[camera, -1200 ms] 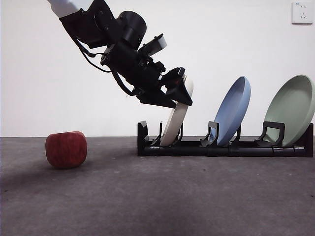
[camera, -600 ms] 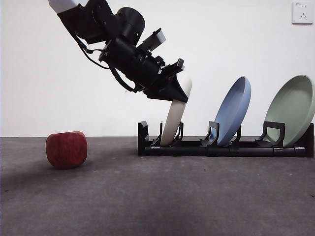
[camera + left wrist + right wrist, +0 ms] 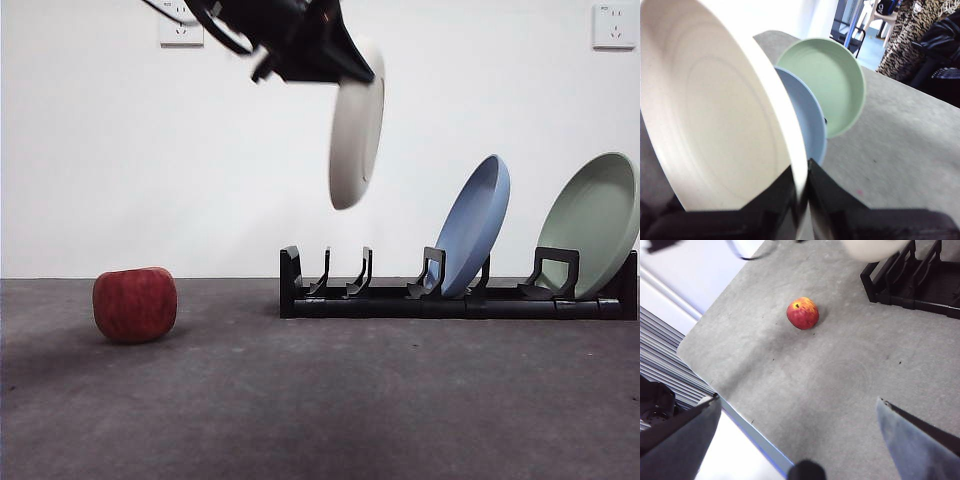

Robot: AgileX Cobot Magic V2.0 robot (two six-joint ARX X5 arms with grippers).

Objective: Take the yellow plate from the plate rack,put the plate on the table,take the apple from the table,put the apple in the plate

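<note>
Cream-pale, the plate [image 3: 356,125] hangs on edge in the air above the rack [image 3: 455,292], clear of its slots. My left gripper [image 3: 801,192] pinches the rim between both jaws (I see them pressed to either face in the wrist view). In the rack I see the blue plate [image 3: 472,226] and, beyond it, the green plate [image 3: 592,224], both leaning in their holders. The apple [image 3: 135,304] sits on the table [image 3: 320,400] well to the side of the rack's empty end. My right gripper [image 3: 799,412] waits high over the table, jaws spread wide, holding nothing.
</note>
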